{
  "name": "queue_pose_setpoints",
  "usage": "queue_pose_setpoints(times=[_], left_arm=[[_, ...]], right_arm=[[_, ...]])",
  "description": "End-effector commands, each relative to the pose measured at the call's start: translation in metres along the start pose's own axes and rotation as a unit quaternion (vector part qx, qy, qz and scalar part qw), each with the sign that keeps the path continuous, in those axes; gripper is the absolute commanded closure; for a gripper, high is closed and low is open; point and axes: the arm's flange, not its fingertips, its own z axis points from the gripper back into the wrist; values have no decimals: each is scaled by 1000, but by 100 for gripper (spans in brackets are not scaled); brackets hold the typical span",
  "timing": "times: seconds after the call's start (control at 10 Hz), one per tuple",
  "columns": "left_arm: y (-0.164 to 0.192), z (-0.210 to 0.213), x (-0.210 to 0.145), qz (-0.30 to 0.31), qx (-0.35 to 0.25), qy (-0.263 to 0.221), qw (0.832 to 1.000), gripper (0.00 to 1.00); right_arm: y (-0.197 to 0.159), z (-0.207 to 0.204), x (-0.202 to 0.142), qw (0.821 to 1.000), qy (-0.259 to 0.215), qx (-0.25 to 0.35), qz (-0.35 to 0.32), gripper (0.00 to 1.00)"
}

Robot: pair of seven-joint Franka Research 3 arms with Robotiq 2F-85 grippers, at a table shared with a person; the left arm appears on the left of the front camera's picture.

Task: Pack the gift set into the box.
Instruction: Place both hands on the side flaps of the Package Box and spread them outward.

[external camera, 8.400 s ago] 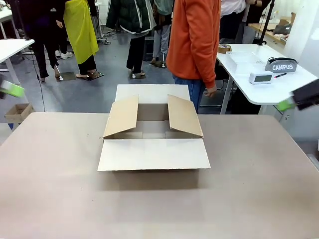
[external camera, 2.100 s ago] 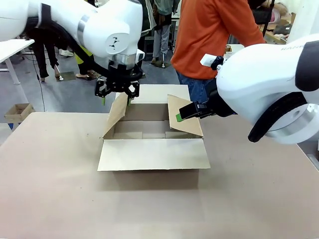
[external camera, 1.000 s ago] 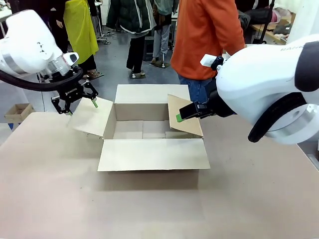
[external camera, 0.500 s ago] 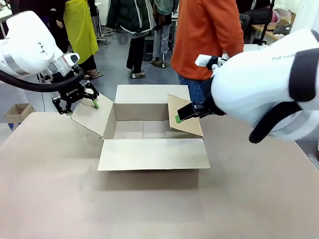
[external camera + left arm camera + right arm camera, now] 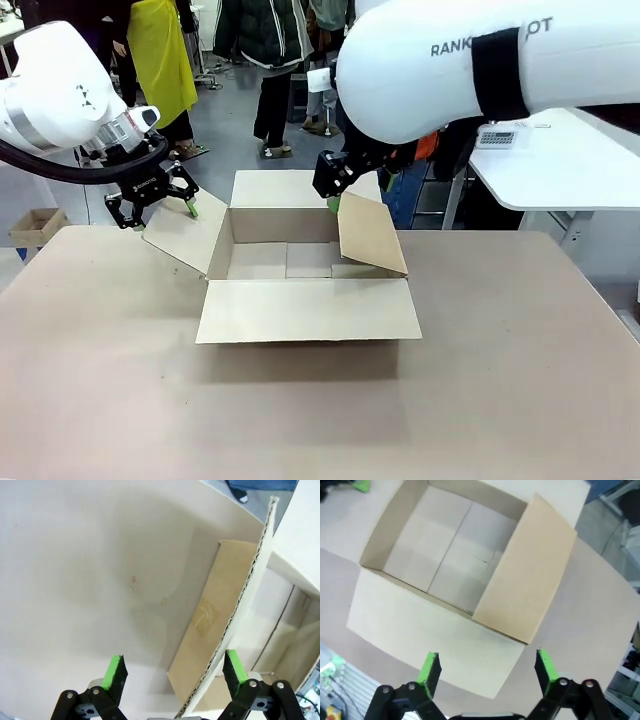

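We judged packing barely begun: the box (image 5: pixel 305 270) sat empty mid-frame on the desk (image 5: pixel 100 400), its left flap (image 5: pixel 185 235) splayed between the left gripper's (image 5: pixel 174 667) wide fingers, the right gripper's (image 5: pixel 486 664) fingers wide and empty above the inward-leaning right flap (image 5: pixel 370 235).

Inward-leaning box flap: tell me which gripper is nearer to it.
Right. The right gripper hovers open just above the inward-leaning flap's far edge; the left gripper is across the box, open around the outward-folded flap.
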Motion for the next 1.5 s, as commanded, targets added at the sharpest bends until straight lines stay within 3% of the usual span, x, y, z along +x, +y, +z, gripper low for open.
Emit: queue_pose_setpoints(times=[0.0,0.1,0.2,0.3,0.6,0.8,1.0,1.1,1.4], left_arm=[[-1,2,-1,5,5,-4,1000,0],[-1,2,-1,5,5,-4,1000,0],[-1,2,-1,5,5,-4,1000,0],[-1,2,-1,5,5,-4,1000,0],[-1,2,-1,5,5,-4,1000,0],[-1,2,-1,5,5,-4,1000,0],[-1,2,-1,5,5,-4,1000,0],[-1,2,-1,5,5,-4,1000,0],[-1,2,-1,5,5,-4,1000,0]], right_arm=[[-17,-11,-25,999,-23,19,-11,0],[0,0,0,1000,0,0,0,0],[38,-8,35,994,51,-85,45,0],[62,-17,74,986,78,-129,66,0],[72,-72,131,977,156,-143,-15,0],[65,-122,146,963,180,-183,-83,0],[52,-160,146,957,161,-201,-130,0],[41,-170,139,951,147,-219,-162,0],[22,-191,122,929,175,-259,-197,0]])
